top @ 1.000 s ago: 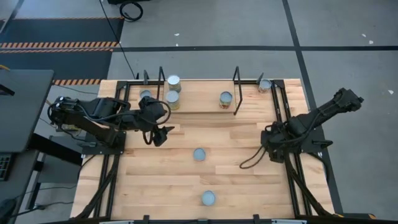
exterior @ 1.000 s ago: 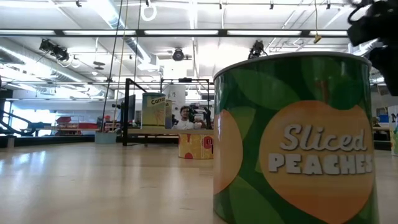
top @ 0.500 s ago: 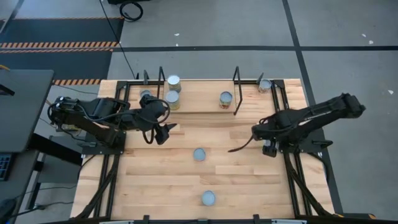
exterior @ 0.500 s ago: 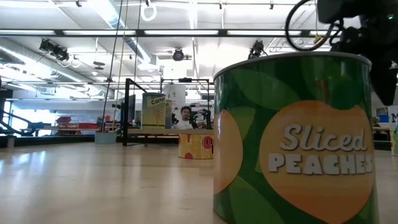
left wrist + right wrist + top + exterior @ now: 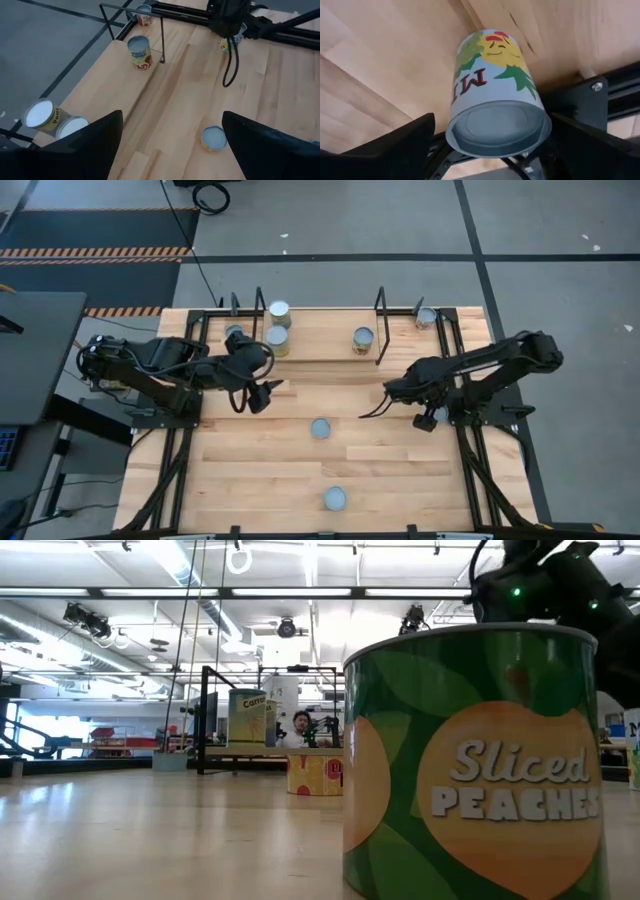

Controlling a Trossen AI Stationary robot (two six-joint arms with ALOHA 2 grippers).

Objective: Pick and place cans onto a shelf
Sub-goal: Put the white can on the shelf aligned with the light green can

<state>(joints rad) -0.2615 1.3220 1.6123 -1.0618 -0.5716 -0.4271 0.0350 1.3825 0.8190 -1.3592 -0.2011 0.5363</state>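
The shelf [image 5: 320, 348], a black wire frame with a wooden board, stands at the table's far side. On its board stand cans [image 5: 277, 338] [image 5: 363, 338] and a white-topped one [image 5: 280, 311]. One can [image 5: 320, 427] stands mid-table, and another [image 5: 335, 498] stands near the front edge. A yellow-and-green-labelled can [image 5: 495, 95] stands upright by the right rail [image 5: 428, 419]. My right gripper [image 5: 398, 392] is open above the table near that can, which shows between its fingers [image 5: 492, 150] without contact. My left gripper [image 5: 264, 392] is open and empty in front of the shelf's left end [image 5: 170, 145].
Another can [image 5: 427, 316] stands at the far right, outside the shelf's post. A green "Sliced Peaches" can [image 5: 470, 760] fills the low view, close to the camera. Black arm-mount rails [image 5: 455, 370] run along both table sides. A cable [image 5: 375, 408] hangs from my right arm.
My right arm has turned its wrist and lowered its gripper a little. It still partly covers the labelled can by the right rail. In the low view the arm has moved left above the peaches can.
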